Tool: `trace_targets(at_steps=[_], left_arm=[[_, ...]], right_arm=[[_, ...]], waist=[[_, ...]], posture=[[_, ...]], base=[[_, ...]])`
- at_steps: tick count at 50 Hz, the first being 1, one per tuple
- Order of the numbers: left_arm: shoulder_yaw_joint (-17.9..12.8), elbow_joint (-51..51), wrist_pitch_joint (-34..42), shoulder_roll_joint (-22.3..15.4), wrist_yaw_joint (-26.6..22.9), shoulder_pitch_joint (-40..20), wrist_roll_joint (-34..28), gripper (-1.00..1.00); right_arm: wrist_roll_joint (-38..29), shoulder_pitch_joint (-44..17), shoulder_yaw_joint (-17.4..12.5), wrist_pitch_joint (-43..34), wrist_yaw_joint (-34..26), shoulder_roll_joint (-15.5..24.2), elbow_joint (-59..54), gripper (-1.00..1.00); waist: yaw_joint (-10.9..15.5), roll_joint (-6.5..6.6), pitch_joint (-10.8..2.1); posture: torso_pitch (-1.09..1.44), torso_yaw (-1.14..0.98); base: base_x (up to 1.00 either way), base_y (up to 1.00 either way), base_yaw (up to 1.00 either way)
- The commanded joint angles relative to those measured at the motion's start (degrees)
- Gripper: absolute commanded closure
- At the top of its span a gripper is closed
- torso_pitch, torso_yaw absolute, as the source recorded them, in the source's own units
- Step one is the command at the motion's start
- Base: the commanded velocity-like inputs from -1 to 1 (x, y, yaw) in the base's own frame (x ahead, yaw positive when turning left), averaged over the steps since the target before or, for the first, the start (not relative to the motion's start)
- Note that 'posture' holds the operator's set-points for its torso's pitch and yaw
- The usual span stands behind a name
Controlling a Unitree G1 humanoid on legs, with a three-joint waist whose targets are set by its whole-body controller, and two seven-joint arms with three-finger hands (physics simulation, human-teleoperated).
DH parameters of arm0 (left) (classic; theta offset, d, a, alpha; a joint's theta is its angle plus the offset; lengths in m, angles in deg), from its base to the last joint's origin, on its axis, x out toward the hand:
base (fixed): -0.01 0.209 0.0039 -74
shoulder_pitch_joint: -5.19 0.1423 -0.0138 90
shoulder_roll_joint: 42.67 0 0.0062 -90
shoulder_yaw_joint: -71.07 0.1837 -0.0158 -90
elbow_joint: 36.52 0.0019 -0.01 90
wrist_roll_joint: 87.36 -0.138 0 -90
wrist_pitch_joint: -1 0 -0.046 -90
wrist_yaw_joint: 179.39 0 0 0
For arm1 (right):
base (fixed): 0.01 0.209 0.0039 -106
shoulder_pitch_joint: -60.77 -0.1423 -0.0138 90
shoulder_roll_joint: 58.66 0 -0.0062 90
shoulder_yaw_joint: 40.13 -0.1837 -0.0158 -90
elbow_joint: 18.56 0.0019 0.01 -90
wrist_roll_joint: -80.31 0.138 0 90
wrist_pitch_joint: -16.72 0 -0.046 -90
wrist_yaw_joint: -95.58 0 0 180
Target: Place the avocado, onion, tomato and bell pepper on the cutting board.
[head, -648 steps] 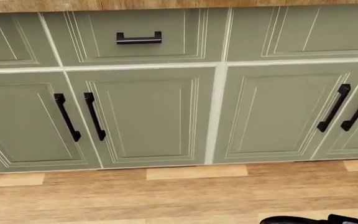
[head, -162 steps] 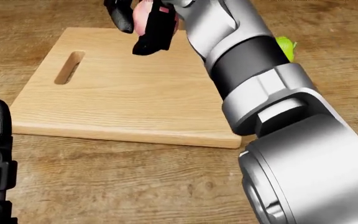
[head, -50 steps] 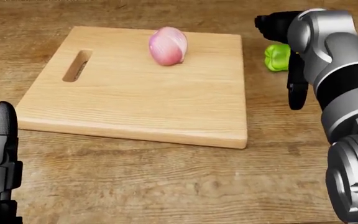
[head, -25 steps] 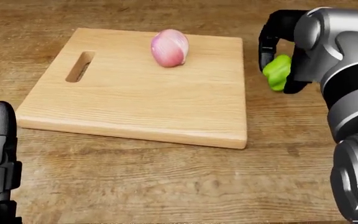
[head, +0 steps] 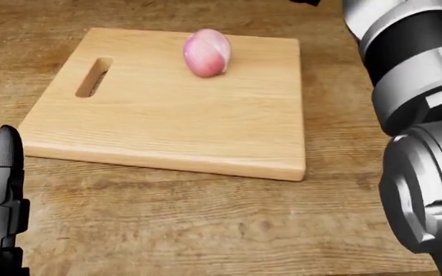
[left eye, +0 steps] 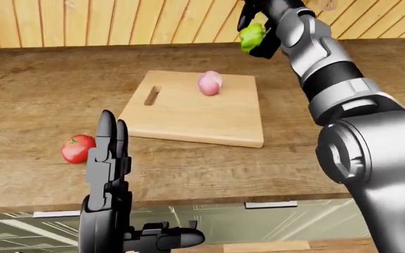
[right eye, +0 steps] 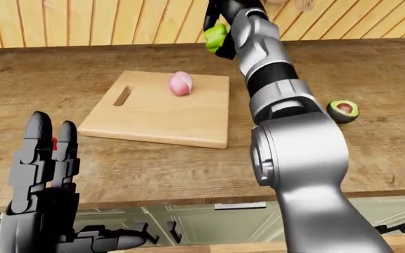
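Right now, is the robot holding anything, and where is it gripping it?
The right hand holds the green bell pepper above the counter, its dark fingers closed around the pepper's sides. The left hand is open and empty.

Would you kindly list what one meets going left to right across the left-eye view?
Tomato → left hand → cutting board → onion → bell pepper, held up in the right hand.

A wooden counter (left eye: 41, 84) meets a plank wall (left eye: 118, 21), above green cabinets (right eye: 209, 216).
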Motion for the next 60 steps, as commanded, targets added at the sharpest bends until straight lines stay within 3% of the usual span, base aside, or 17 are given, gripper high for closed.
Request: trace_targets(at_steps=[1, 12, 23, 36, 37, 39, 51, 60], left_arm=[[-0.17, -2.40, -1.31, 0.03, 0.25, -0.17, 0.15, -1.00], [-0.17, -2.16, -1.38, 0.04, 0.09, -0.22, 0.24, -1.00], [-0.15, -2.28, -1.02, 0.13, 0.02, -0.41, 0.21, -1.00], [-0.10, -2.00, -1.39, 0.04, 0.11, -0.31, 0.08, -1.00], [-0.12, -1.95, -1.41, 0.04, 0.12, -0.32, 0.10, -1.00], [-0.12, -1.95, -1.45, 0.03, 0.12, -0.28, 0.10, -1.00], [0.02, -1.97, -1.43, -0.05, 0.06, -0.16, -0.06, -1.00], [-0.14, -2.12, -1.29, 0.02, 0.11, -0.19, 0.07, -1.00]], right_arm=[[0.56, -2.64, -0.20, -0.98, -1.57, 0.13, 2.90, 1.00], [-1.26, -0.24, 2.63, -1.71, -15.57, -0.03, 3.16, 1.00], [-2.92, 0.75, 3.44, 0.91, -22.40, -1.08, 4.15, 1.00], [-2.75, 0.82, 3.44, 1.41, -22.38, -1.86, 4.40, 0.98], [-2.88, 0.86, 3.54, 1.58, -22.08, -1.83, 4.39, 0.73], [-2.95, 0.77, 3.56, 1.67, -22.17, -1.76, 4.38, -1.00], [-2.79, -0.75, 3.05, 2.40, -23.40, -0.90, 4.56, -1.00], [-1.86, -11.50, 1.10, -0.92, -26.14, 6.33, 4.46, -1.00]], waist=[[-0.06, 0.05, -1.53], [0.19, 0.24, -1.47], [-0.04, 0.58, -1.51], [-0.10, 0.65, -1.38], [-0.10, 0.64, -1.37], [-0.09, 0.62, -1.37], [-0.19, 0.61, -1.45], [-0.05, 0.61, -0.94]], posture=[[0.00, 0.00], [0.00, 0.00], [0.00, 0.00], [0.00, 0.00], [0.00, 0.00], [0.00, 0.00], [0.00, 0.00], [0.00, 0.00]], base=[[0.00, 0.00, 0.00], [0.00, 0.00, 0.00], [0.00, 0.00, 0.00], [0.00, 0.00, 0.00], [0.00, 0.00, 0.00], [0.00, 0.00, 0.00], [0.00, 0.00, 0.00], [0.00, 0.00, 0.00]])
